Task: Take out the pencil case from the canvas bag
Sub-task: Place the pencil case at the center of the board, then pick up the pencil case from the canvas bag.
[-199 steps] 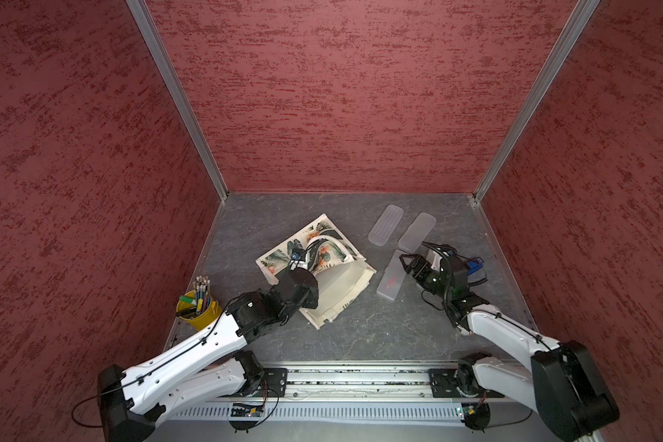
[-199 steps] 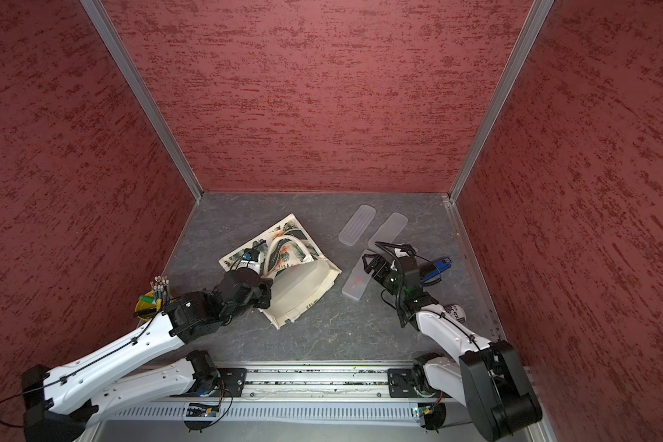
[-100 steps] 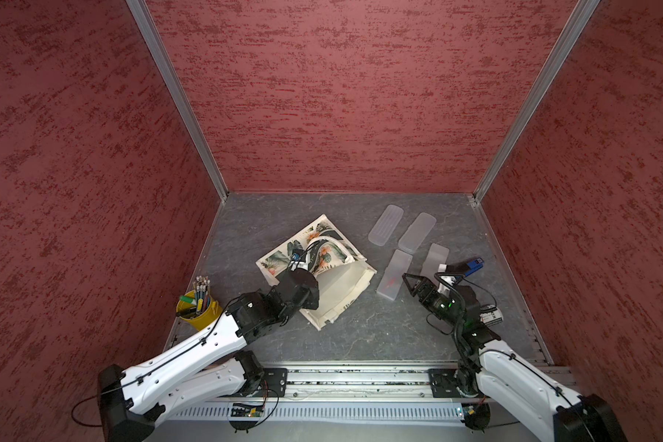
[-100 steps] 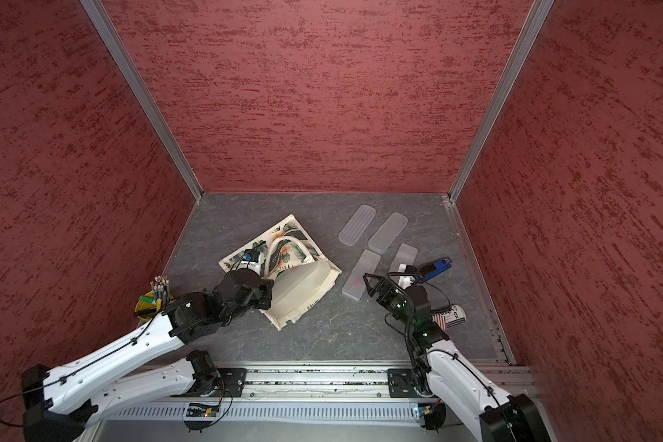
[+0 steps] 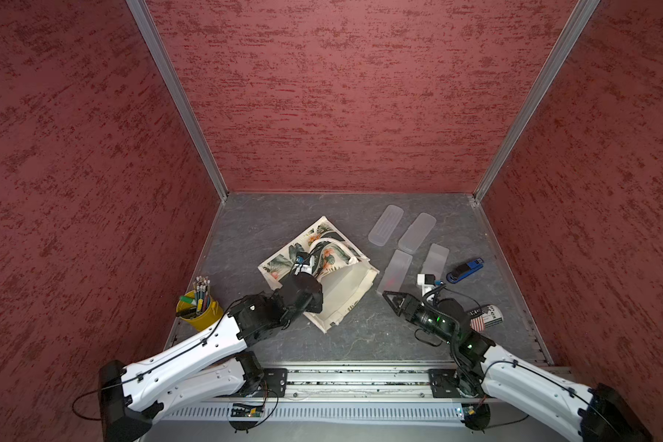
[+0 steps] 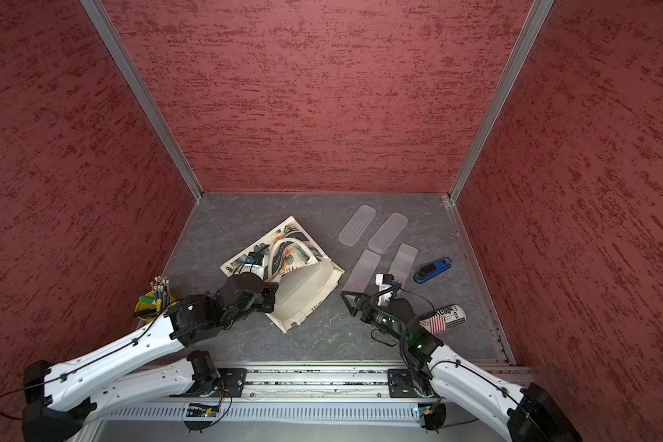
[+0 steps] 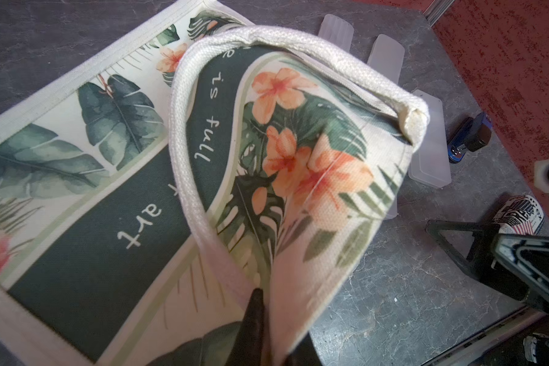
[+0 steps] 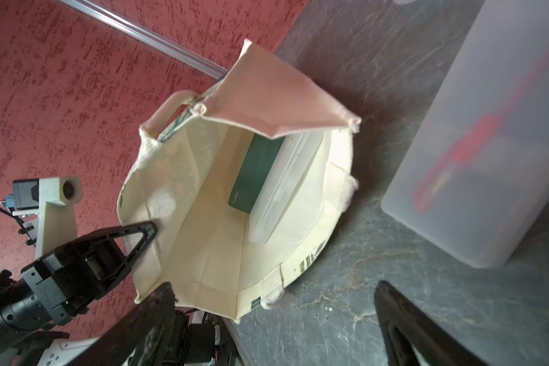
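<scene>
- The right arm's jaws (image 5: 396, 304) are seen spread wide and empty, low over the grey stone-look table (image 5: 360, 336) and aimed at the bag's mouth; this arm is judged the nearer and the free one
- The left arm's jaws (image 8: 152, 228) are clamped on the upper rim of the cream-white canvas bag with tropical leaf-and-flower print (image 5: 345, 291), so its mouth is held agape
- The frosted translucent plastic pencil case (image 8: 282, 190) is found inside, along the wall nearest the table, its long axis running from mouth to bottom, straight ahead of the open jaws
- A flat dark green item (image 8: 255, 177) lies against it, and a folded fabric flap (image 8: 276, 98) overhangs its far end
- Outside, a frosted case with red contents (image 5: 394, 271) lies just beside the mouth, where it could be brushed
</scene>
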### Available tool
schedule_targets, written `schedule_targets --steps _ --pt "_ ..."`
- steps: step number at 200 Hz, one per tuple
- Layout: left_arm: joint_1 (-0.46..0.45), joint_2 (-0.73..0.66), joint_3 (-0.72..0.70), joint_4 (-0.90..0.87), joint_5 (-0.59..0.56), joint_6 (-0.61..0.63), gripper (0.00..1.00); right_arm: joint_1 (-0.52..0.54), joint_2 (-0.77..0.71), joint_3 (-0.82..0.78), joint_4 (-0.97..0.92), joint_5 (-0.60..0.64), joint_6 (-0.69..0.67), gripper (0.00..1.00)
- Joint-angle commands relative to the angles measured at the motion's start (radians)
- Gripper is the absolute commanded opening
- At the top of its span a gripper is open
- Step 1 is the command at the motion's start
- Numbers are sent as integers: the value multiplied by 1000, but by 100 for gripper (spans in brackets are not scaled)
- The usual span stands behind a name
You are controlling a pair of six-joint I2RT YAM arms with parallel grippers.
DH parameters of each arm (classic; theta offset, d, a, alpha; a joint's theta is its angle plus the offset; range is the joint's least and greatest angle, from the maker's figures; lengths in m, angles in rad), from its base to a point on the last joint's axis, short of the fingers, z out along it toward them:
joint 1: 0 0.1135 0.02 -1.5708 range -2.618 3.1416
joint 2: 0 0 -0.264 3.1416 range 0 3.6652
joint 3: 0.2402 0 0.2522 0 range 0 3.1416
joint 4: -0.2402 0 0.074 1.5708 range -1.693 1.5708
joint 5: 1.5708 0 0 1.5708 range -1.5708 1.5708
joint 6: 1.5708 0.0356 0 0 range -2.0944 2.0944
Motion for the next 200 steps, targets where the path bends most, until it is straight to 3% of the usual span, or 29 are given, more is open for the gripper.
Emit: schedule_targets --steps 1,62,165,200 --pt "-12 -1 -2 74 5 -16 0 66 32 15 66 108 38 99" --pt "-17 16 0 111 49 18 0 186 169 22 206 197 73 99" --pt "-23 108 45 111 83 98 0 191 463 63 491 193 19 99" --pt "-28 126 58 122 96 120 0 191 547 110 511 174 -9 99"
